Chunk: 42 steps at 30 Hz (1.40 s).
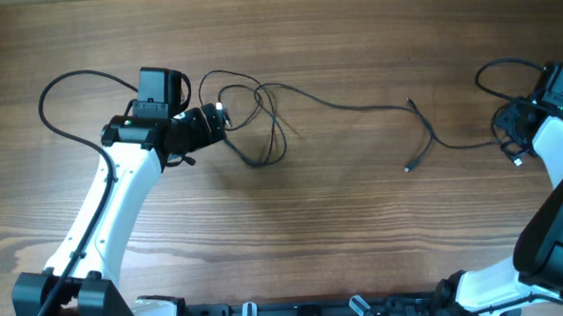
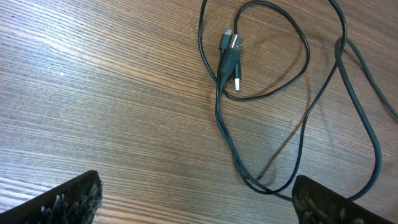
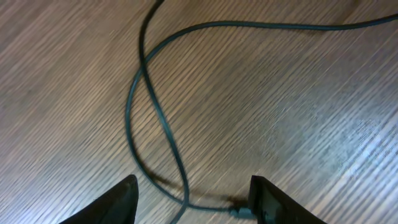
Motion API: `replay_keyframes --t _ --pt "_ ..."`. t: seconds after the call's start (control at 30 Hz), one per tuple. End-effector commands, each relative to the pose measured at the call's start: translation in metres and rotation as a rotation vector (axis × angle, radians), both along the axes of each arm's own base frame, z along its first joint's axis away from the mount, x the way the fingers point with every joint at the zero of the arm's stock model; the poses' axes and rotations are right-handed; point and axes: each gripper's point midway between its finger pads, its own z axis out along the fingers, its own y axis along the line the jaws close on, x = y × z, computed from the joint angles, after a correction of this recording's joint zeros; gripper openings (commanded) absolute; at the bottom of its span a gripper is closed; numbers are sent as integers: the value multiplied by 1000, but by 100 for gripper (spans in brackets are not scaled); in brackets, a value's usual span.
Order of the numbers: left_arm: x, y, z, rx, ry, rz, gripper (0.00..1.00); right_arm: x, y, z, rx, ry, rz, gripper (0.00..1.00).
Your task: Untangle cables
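Hovering over the tangled cables (image 1: 256, 121), with no strand yet pulled free.
The left claw stood wide open, the right half open and closing, and both held nothing. The left claw (image 2: 198, 194) hung above the loops on the counter (image 1: 313, 233), two plugs (image 2: 230, 53) lying together just ahead. The right claw (image 3: 193, 199) hung over the far strand (image 3: 155, 106), which crossed itself between its fingers. Next, I judged, the right would need to pinch the strand and draw it clear.

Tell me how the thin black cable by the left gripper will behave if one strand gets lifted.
Probably floppy: the black cable lies in loose curved loops flat on the table. Likely light, since it is thin. Strands cross near the plugs, so lifting one would probably drag others along.
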Motion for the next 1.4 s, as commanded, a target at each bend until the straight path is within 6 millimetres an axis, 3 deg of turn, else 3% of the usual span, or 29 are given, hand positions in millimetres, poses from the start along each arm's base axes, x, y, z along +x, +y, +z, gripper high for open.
replay_keyframes --t 0.0,0.1,0.17,0.23,0.33,0.5,0.57,0.7,0.83,0.93,0.97,1.07,1.13,1.23,1.3,1.37 --pt "0 1 6 5 -19 4 100 -8 -1 -28 10 72 -2 59" --pt "-1 1 6 6 -16 4 100 -6 4 -37 46 75 12 53" --pt "-1 1 6 6 -16 4 100 -3 9 -38 73 60 27 40" --pt "-1 1 6 6 -17 4 100 6 17 -32 113 19 55 15" --pt "-1 1 6 6 -16 4 100 22 23 -11 148 -53 93 6" --pt "-1 1 6 6 -17 4 100 68 41 74 183 -278 291 4" --pt "-1 1 6 6 -16 4 100 81 40 128 144 -375 317 4" --pt "-1 1 6 6 -16 4 100 83 21 180 17 -441 265 4" --pt "-1 1 6 6 -16 4 100 74 -3 200 -98 -458 144 4" --pt "-1 1 6 6 -16 4 100 79 0 212 -108 -501 181 5" --pt "-1 1 6 6 -16 4 100 86 12 217 -97 -527 274 4" --pt "0 1 6 6 -17 4 100 103 79 237 -8 -656 733 4" --pt "0 1 6 6 -17 4 100 102 102 245 47 -712 863 4" --pt "0 1 6 6 -17 4 100 102 92 239 41 -682 792 6" --pt "0 1 6 6 -17 4 100 98 68 225 18 -603 626 7" --pt "0 1 6 6 -17 4 100 88 56 209 21 -521 529 6"
